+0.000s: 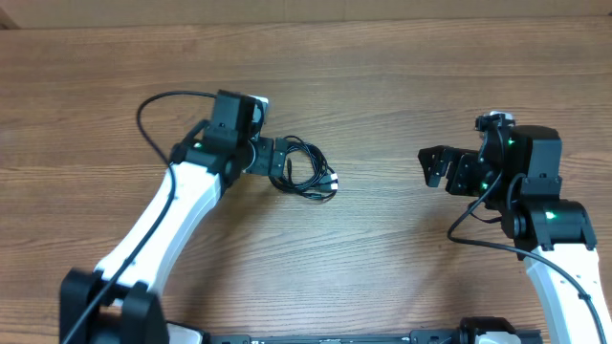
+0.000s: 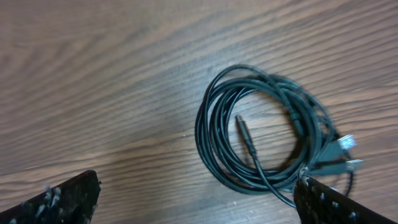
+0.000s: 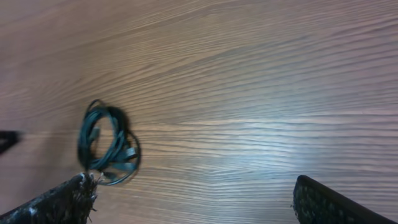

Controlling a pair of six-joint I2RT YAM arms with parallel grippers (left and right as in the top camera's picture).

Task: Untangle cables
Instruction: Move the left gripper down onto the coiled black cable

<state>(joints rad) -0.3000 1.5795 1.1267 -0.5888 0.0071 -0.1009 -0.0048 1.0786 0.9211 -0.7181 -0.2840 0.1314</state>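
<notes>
The table (image 1: 382,76) is brown wood-grain, smooth, with a soft sheen. The cables (image 2: 301,118) are sheathed in smooth black plastic or rubber, slightly glossy, and one plug (image 2: 345,144) looks like bright silvery metal. The fingers (image 2: 62,202) of the left gripper (image 2: 196,186) and the right gripper (image 3: 193,186) are matt black, rough and flecked with pale specks, while the arms (image 1: 172,215) wear smooth white plastic shells

The cables (image 1: 304,168) are thin black cords wound together into one loose round coil lying flat on the table (image 1: 402,86), with a dark plug (image 2: 244,129) pointing into the ring and silvery plugs (image 2: 346,145) poking out at its edge.
</notes>
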